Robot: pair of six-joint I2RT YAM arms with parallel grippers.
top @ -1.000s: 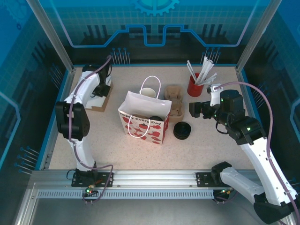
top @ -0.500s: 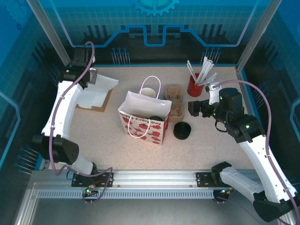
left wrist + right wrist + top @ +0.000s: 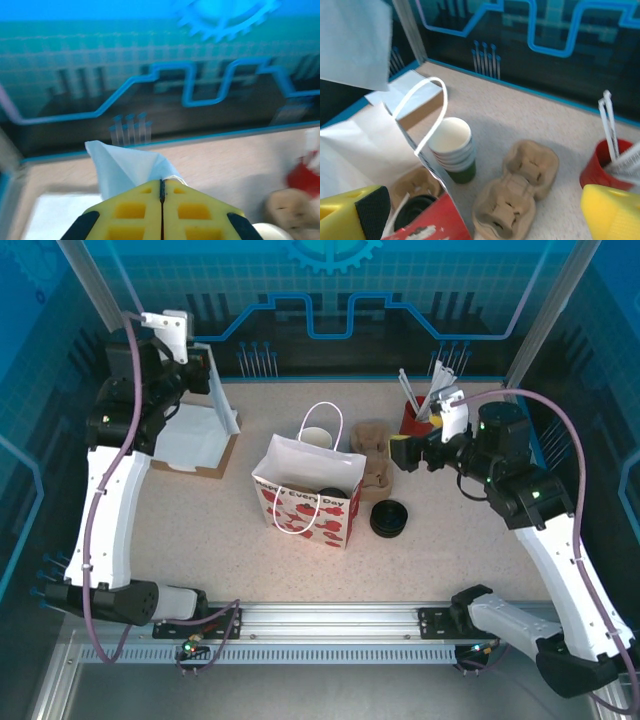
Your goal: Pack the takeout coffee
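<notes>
Napkin (image 3: 125,162) is hanging pinched in the closed left gripper (image 3: 161,186) at ten o'clock, likely bound for the bag (image 3: 300,480) where the takeout coffee (image 3: 333,496) is sitting; right gripper (image 3: 404,452) is hovering spread wide at three o'clock, perhaps to steady it

Speckled table (image 3: 250,560) under paper bag (image 3: 305,502)

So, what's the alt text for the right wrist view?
The open right gripper, yellow fingers wide apart, faces a white paper bag. Beyond it stand stacked paper cups, cardboard cup carriers and a red cup of white sticks.
</notes>
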